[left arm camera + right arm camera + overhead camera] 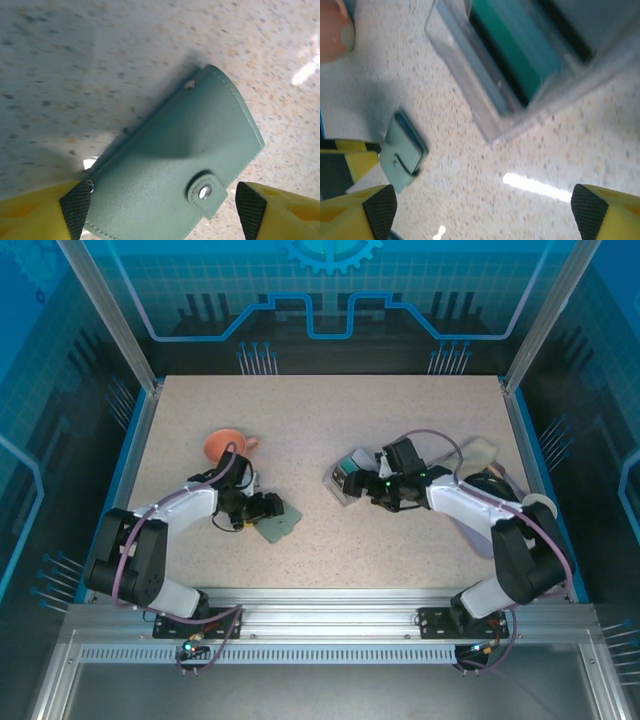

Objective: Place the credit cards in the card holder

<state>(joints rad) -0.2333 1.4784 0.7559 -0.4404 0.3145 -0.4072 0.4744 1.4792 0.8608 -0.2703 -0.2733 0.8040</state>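
Observation:
The card holder (280, 524) (175, 165) is a sage-green wallet lying closed and flat on the table, its snap tab fastened. My left gripper (264, 510) (162, 210) straddles it with jaws open. One pad (75, 210) sits at the wallet's corner and the other pad (250, 210) stands a little off the tab. The credit cards (515, 45) stand on edge inside a clear plastic box (345, 480) (490, 115); teal and dark ones show. My right gripper (365, 485) (480, 210) hovers open over bare table just beside that box. The card holder (402, 150) shows at the left of the right wrist view.
An orange cup with a handle lies behind the left arm. A pale translucent object (481, 452) and a dark one (490, 485) sit near the right wall. Raised frame edges (140, 430) bound the table.

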